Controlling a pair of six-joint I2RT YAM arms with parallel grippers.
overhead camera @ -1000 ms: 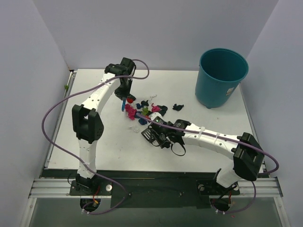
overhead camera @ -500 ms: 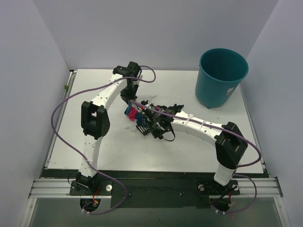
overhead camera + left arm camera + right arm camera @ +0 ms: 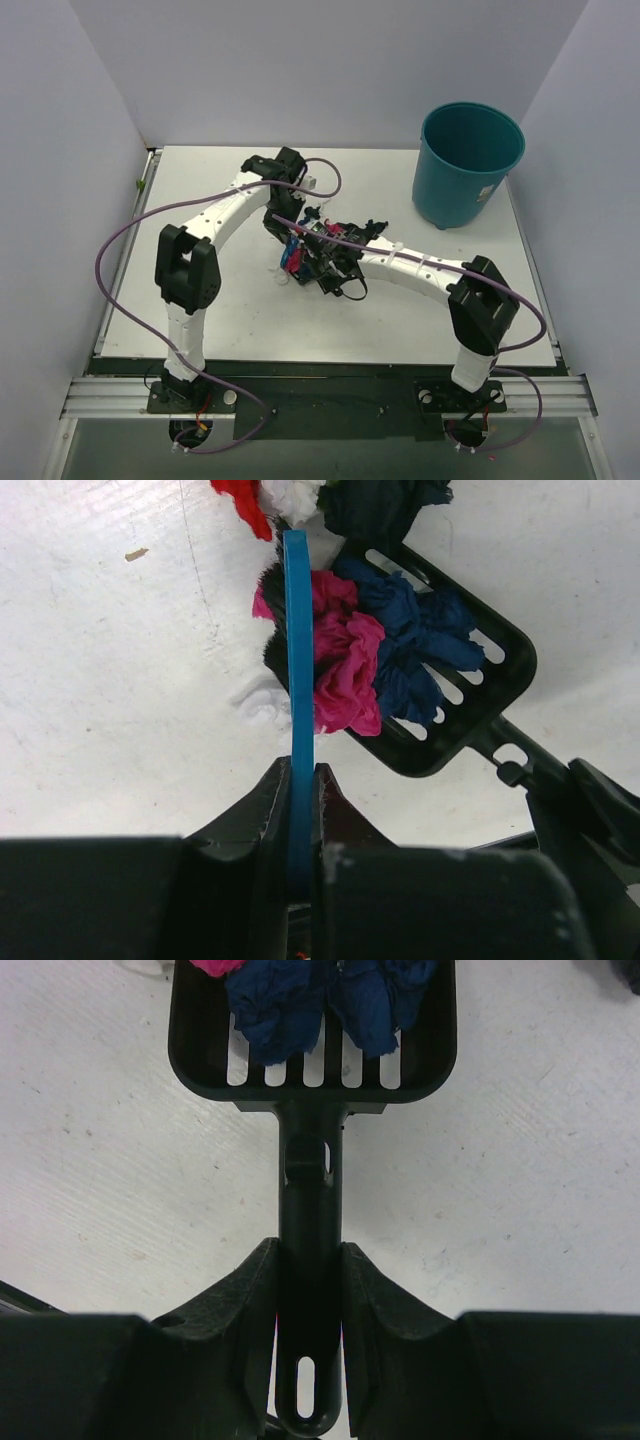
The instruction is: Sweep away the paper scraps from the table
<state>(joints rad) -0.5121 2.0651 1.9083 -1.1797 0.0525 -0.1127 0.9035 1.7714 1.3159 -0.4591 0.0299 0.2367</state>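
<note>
The paper scraps (image 3: pixel 345 670) are gathered near the middle of the table (image 3: pixel 210 310). Most are heaped in pink and dark blue on the slotted tray of a black scoop (image 3: pixel 515 675), which is held over the white surface. Red, white and black bits are seen just past the scoop's far edge. One white bit lies on the table beside the heap, and a black bit is seen apart, toward the bin (image 3: pixel 455 195). A thin blue brush (image 3: pixel 298 620) is pressed against the pink scraps on the side away from the scoop's handle. It is pinched edge-on by the left gripper (image 3: pixel 300 772), whose fingers are closed tight on it. The scoop's handle is clamped between the closed fingers of the right gripper (image 3: pixel 308 1250). The teal bin is set at the table's far right corner, well apart from the heap.
</note>
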